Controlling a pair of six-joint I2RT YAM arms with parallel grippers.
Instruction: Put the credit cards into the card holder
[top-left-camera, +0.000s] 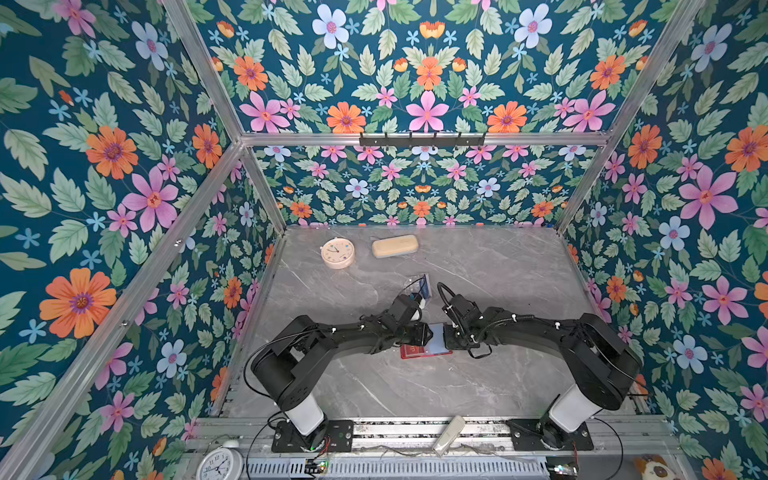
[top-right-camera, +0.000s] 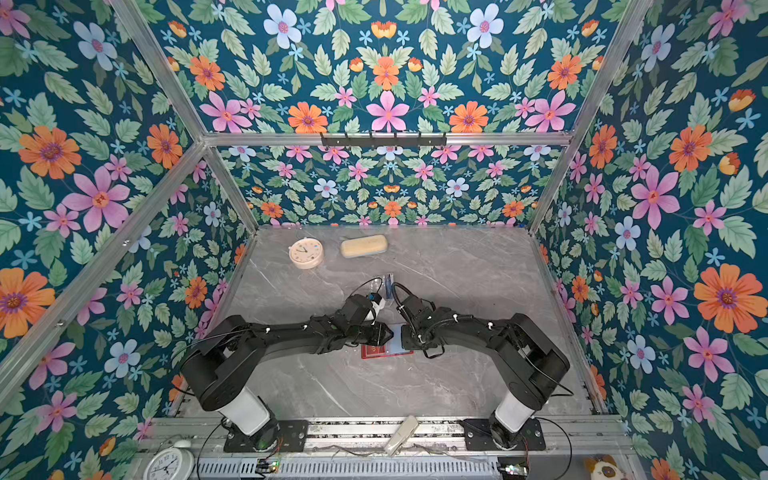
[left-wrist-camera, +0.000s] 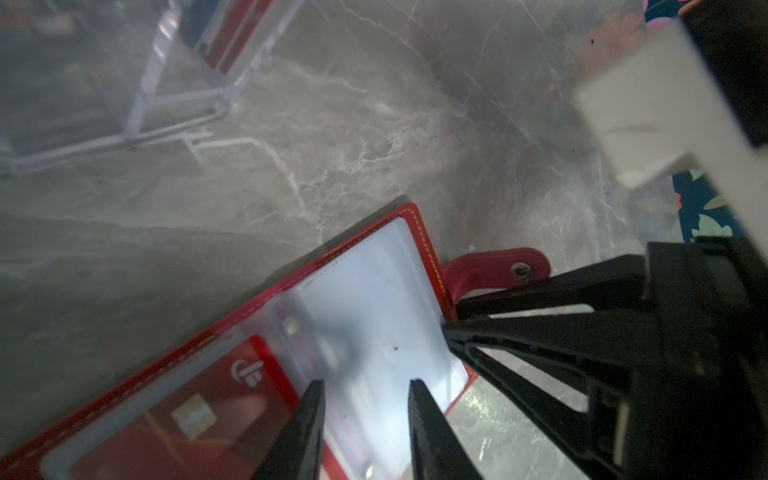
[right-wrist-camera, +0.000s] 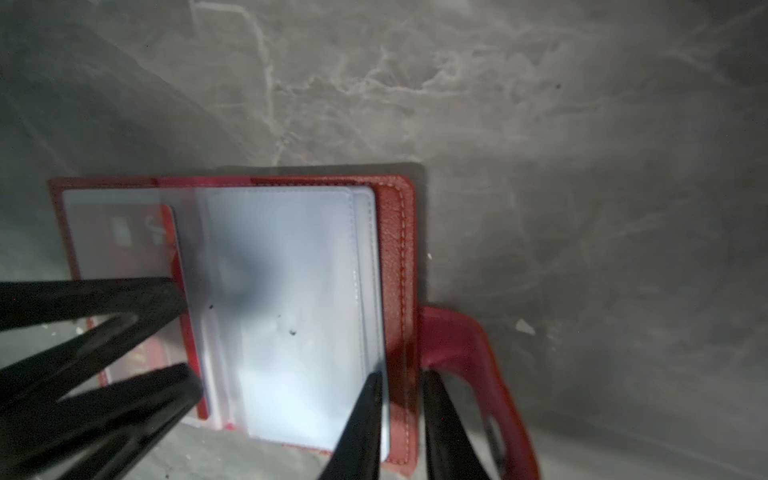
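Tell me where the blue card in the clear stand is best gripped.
Probably its upper edge, coming from above with the jaws across its two flat faces. The blue card stands nearly upright in the clear stand, so only its top seems free. The stand's walls likely block a sideways approach.

place: robot lab cell | signs: aluminium frame (top-left-camera: 291, 138), floral wall panels (top-left-camera: 428, 83), robot arms (top-left-camera: 332, 338) bolted to rail (top-left-camera: 395, 428)

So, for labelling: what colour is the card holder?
Card holder: red, clearest in the right wrist view.
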